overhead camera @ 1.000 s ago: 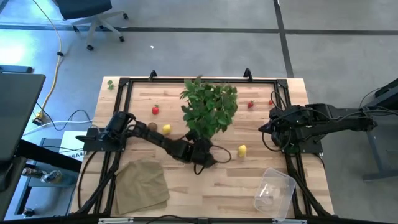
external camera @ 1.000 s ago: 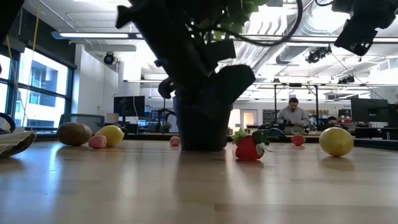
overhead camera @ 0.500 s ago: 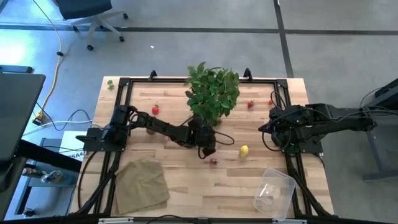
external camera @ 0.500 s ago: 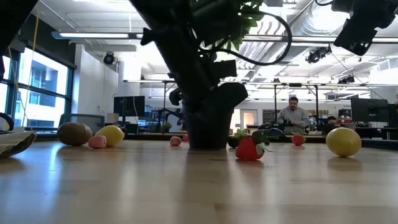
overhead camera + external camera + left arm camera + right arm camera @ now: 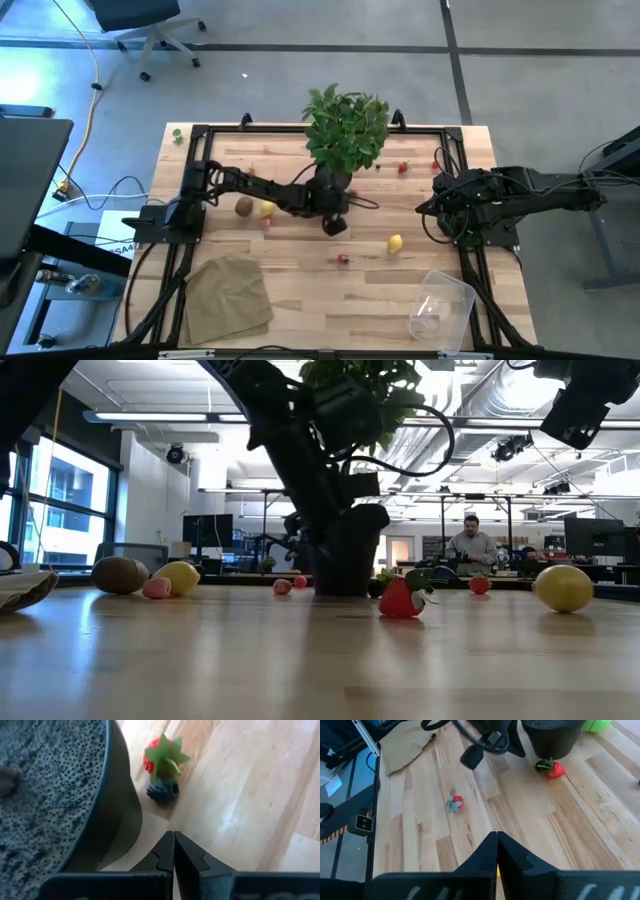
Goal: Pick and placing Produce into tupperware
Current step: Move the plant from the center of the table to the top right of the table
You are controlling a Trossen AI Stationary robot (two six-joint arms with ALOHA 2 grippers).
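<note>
The potted plant (image 5: pixel 346 128) sits higher in the frame than before, pushed by the left gripper (image 5: pixel 335 224), fingers closed, empty. The right gripper (image 5: pixel 496 851), mid-right, closed, empty.

The left arm (image 5: pixel 262 190) swung toward the far edge of the desk (image 5: pixel 300 290), carrying its shut tool (image 5: pixel 334 224) along. The potted plant (image 5: pixel 346 130) slid with it to the far rail. The lemon (image 5: pixel 395 242) rolled slightly toward the right side, and a small strawberry (image 5: pixel 343 260) came into sight.
</note>
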